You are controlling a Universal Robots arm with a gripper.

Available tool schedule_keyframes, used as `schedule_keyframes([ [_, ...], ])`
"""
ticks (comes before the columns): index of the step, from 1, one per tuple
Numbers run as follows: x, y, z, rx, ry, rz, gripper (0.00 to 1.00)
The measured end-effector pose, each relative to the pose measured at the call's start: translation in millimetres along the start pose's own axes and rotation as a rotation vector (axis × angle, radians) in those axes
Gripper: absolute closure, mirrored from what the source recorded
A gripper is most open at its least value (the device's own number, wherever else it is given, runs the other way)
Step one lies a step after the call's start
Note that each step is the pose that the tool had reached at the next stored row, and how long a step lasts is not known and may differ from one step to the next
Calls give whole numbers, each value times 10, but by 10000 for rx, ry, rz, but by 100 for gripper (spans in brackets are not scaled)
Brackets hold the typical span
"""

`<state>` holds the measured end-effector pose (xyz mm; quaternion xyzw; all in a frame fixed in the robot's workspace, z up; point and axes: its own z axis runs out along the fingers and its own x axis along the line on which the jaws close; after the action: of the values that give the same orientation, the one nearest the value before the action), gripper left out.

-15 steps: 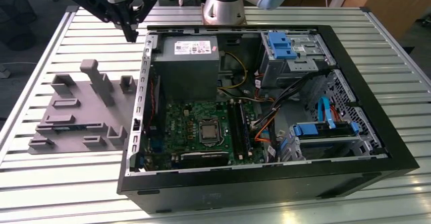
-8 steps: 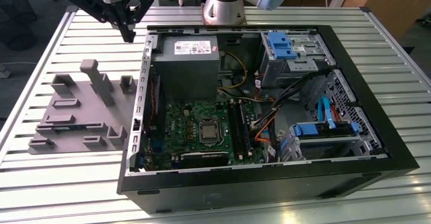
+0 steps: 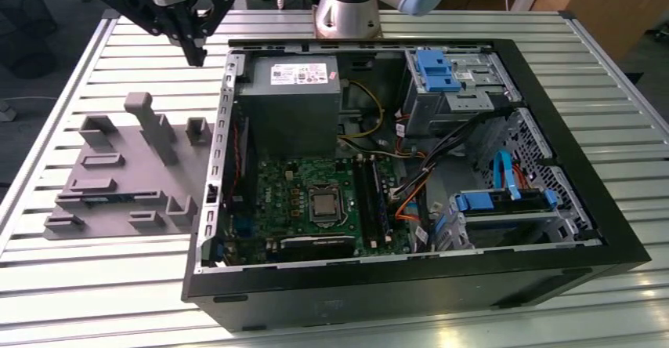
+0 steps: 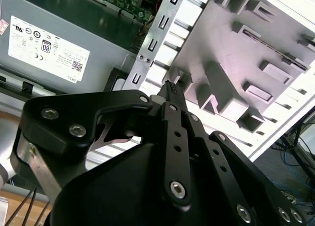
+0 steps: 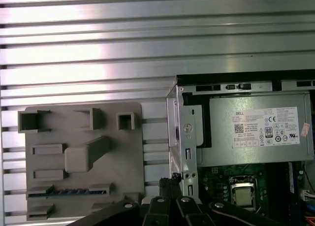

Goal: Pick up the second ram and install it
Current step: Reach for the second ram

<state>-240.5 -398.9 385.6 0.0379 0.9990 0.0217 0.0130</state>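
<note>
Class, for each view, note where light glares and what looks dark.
First wrist view: a bright band of glare across the table slats. Second wrist view: the slats bleach to white, the gripper dark against them. Exterior view: the table shines pale, the computer case is dim inside.

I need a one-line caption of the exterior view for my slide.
Shut gripper hovers beside the open computer case, while the second ram lies in the grey holder.
</note>
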Motion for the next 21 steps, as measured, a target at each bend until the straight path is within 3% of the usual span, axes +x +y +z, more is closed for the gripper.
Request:
schedule_keyframes([
  [21, 127, -10, 5, 0, 0, -1, 89],
])
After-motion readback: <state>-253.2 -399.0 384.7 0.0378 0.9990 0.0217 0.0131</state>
